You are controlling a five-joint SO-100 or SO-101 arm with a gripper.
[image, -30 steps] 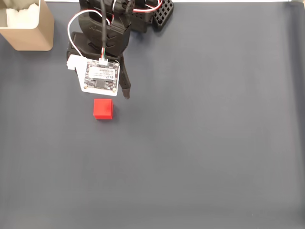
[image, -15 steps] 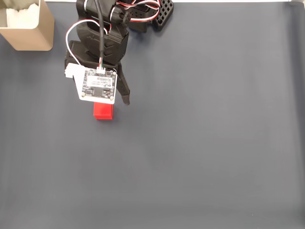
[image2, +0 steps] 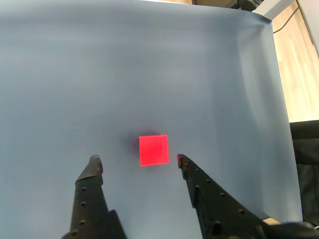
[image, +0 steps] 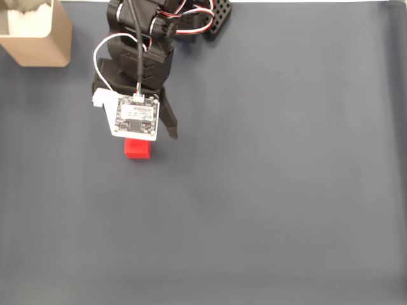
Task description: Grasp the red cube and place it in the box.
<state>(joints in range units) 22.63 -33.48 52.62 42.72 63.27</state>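
The red cube [image2: 153, 150] rests on the blue-grey mat, just ahead of my open gripper [image2: 137, 160] in the wrist view, closer to the right finger than the left. Seen from the fixed view, the cube [image: 137, 150] is partly covered by the white camera board on my wrist, and one dark fingertip [image: 172, 132] shows to the cube's right. The beige box [image: 37, 35] with a white interior stands at the top left corner, a short gap left of the arm.
The arm's black base [image: 191, 19] sits at the mat's top edge. Wooden floor [image2: 299, 59] lies beyond the mat's right edge in the wrist view.
My gripper has come forward over the cube, so the wrist board now hides the cube's upper part. The cube itself has stayed put.
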